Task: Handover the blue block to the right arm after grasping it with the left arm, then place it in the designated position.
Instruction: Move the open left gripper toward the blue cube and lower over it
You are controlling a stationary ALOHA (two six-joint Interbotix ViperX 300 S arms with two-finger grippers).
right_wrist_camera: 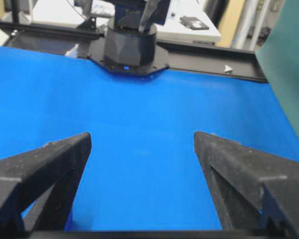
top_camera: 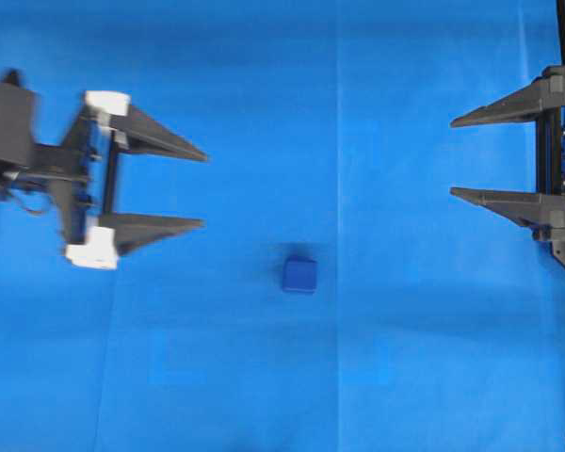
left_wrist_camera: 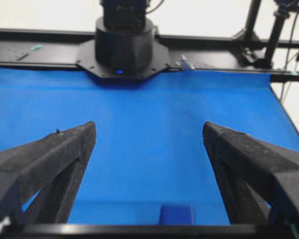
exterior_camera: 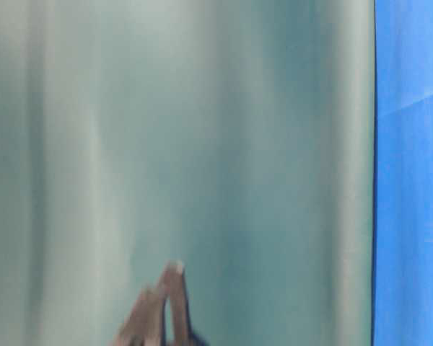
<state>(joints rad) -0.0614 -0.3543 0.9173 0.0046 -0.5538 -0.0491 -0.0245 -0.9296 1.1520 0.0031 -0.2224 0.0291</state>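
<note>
Both pincers are spread wide and hold nothing. Left pincer (top_camera: 205, 186) points at the right pincer (top_camera: 452, 157). The blue block (top_camera: 299, 275) sits on the cloth between them, nearer the left pincer.

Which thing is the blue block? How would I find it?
Look at the big bright blue cloth. Near its middle, between the left gripper and right gripper, sits the blue block. It is a small cube with rounded edges, darker than the cloth, touching neither gripper.
</note>
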